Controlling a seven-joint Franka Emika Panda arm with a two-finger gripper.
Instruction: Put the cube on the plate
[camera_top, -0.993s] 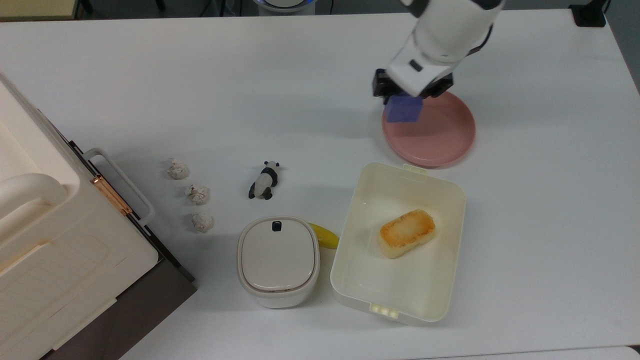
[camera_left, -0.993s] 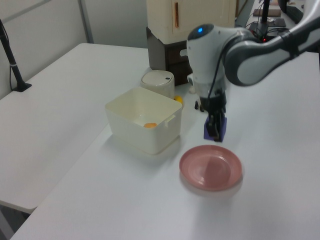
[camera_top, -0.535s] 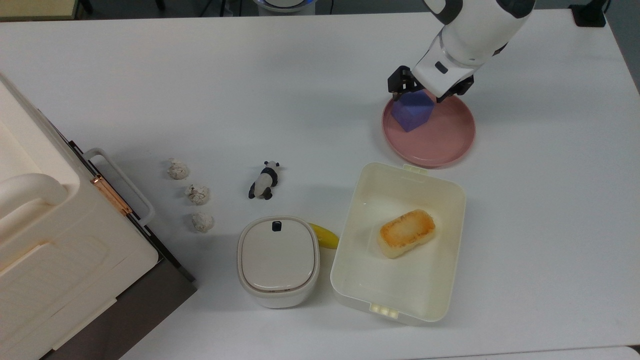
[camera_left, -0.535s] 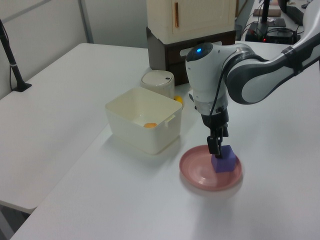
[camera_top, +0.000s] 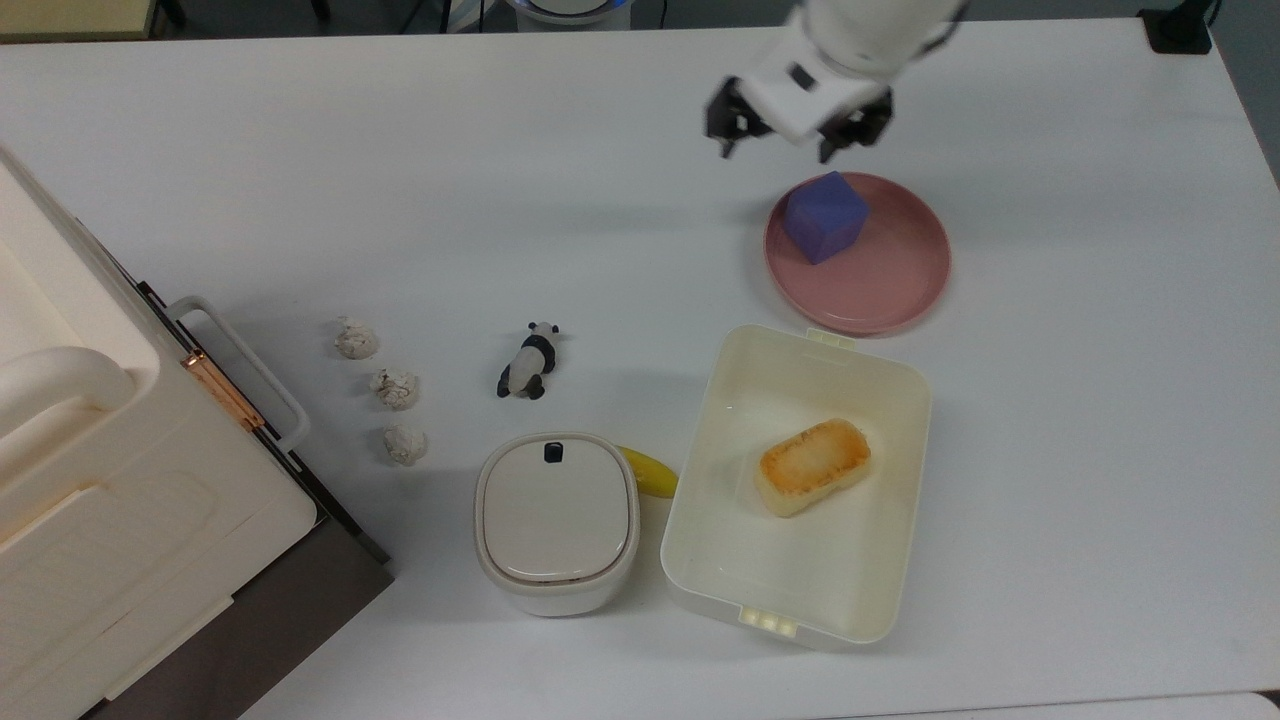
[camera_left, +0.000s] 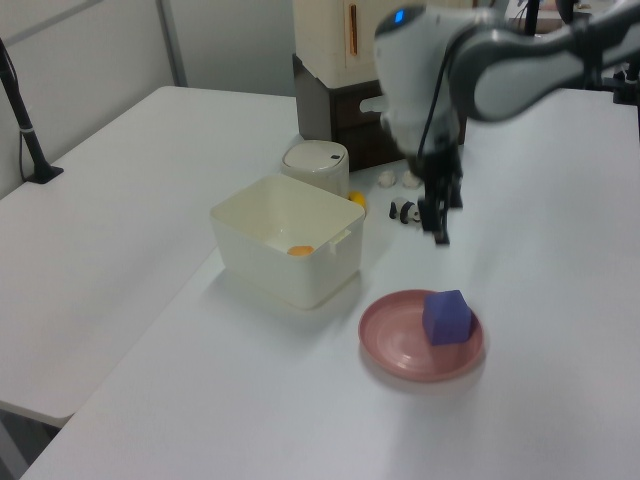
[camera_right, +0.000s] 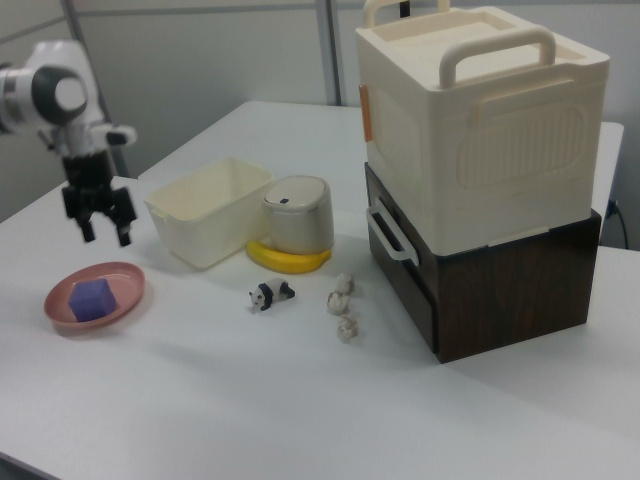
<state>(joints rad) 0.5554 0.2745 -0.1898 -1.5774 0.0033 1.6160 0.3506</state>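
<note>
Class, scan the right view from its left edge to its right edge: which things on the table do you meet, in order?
Plate holding the cube → cream container → panda figure → three small lumps → stacked cream-and-brown boxes.

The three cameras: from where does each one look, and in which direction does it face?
Top view: overhead, facing straight down on the table; open gripper above the plate.
Left view: raised at the plate's end, facing along the table toward the stacked boxes; arm and gripper.
Right view: raised at the opposite end, boxes nearest; gripper at the right view's left.
All share the cube lying on the plate.
</note>
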